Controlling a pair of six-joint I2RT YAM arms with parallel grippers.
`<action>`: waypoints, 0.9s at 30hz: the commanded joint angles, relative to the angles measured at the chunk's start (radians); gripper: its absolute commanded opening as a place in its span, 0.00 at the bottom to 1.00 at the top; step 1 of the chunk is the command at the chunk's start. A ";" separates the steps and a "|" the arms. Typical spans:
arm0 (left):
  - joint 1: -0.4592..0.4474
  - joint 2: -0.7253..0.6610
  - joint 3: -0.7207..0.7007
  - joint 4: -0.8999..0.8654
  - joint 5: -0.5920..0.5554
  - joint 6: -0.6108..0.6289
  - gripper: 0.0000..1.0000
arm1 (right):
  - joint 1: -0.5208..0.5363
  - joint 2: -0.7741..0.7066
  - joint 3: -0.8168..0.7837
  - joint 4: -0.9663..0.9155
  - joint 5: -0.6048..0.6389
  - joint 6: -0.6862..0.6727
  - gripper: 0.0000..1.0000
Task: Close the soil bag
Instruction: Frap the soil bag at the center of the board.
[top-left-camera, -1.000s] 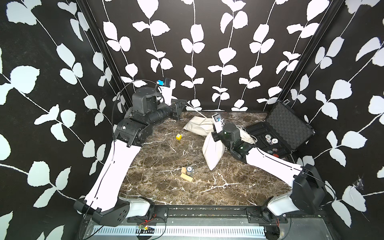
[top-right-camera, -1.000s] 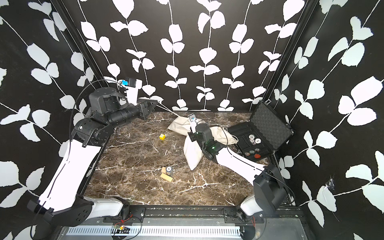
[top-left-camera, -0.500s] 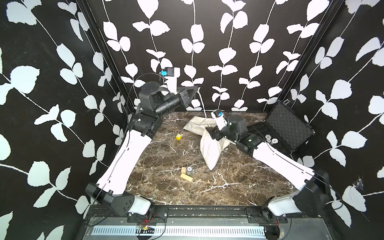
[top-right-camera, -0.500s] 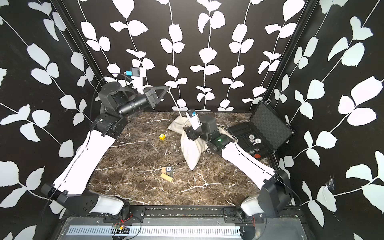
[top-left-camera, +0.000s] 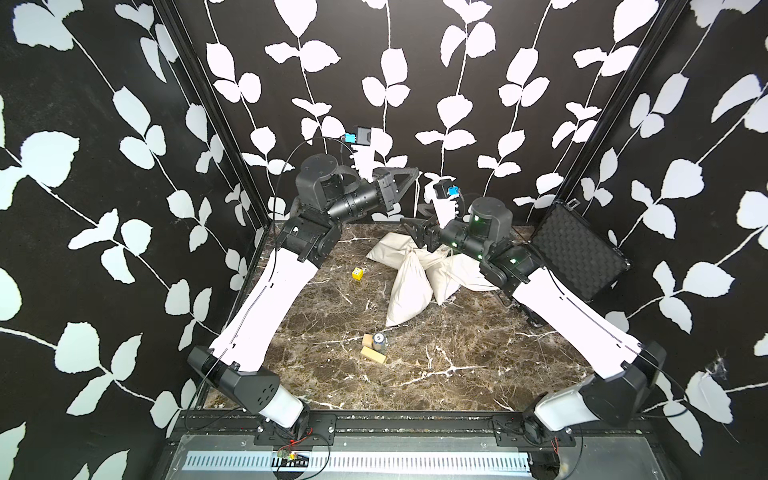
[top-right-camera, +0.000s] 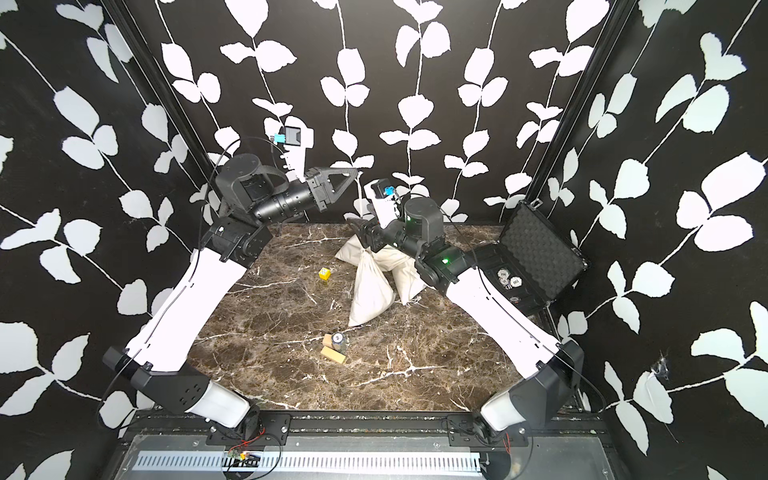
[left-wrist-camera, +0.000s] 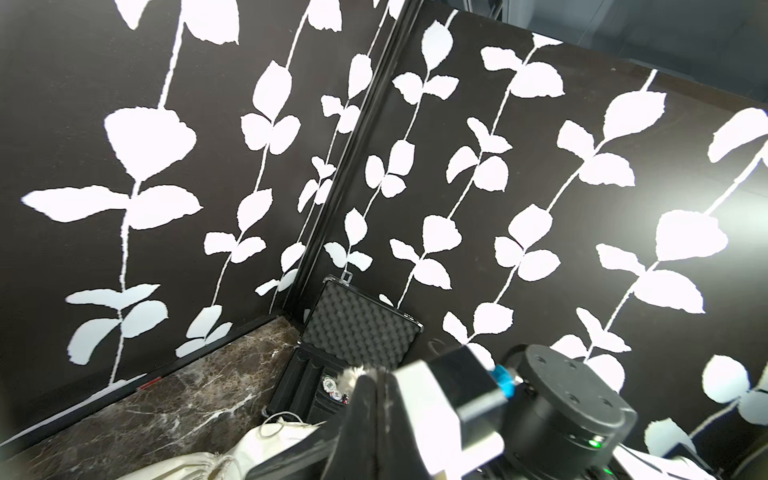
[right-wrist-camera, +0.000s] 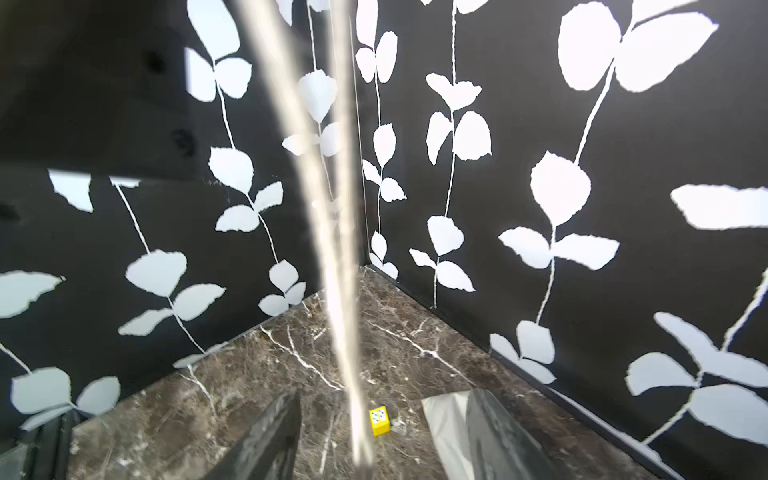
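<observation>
left gripper (top-left-camera: 413, 170) pinches the string (right-wrist-camera: 343, 291) taut, straight above the bag (top-left-camera: 405, 291) at mid-frame; right gripper (top-left-camera: 411, 228), jaws apart, seems to straddle it nearer the neck.

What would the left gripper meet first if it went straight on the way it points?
Probably the right arm's wrist camera, just beyond the left gripper, which is shut on the drawstring. If it slips past, the open case in the corner comes next; depth is unclear.
</observation>
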 joint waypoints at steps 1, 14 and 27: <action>-0.012 -0.016 0.032 0.043 0.055 0.007 0.00 | 0.004 0.021 0.064 0.047 0.011 0.016 0.42; -0.013 -0.381 -0.549 0.004 -0.449 0.420 0.65 | -0.001 -0.079 0.013 0.040 0.116 0.048 0.00; -0.145 -0.259 -0.864 0.421 -0.418 0.504 0.84 | -0.001 -0.081 0.006 0.024 0.112 0.077 0.00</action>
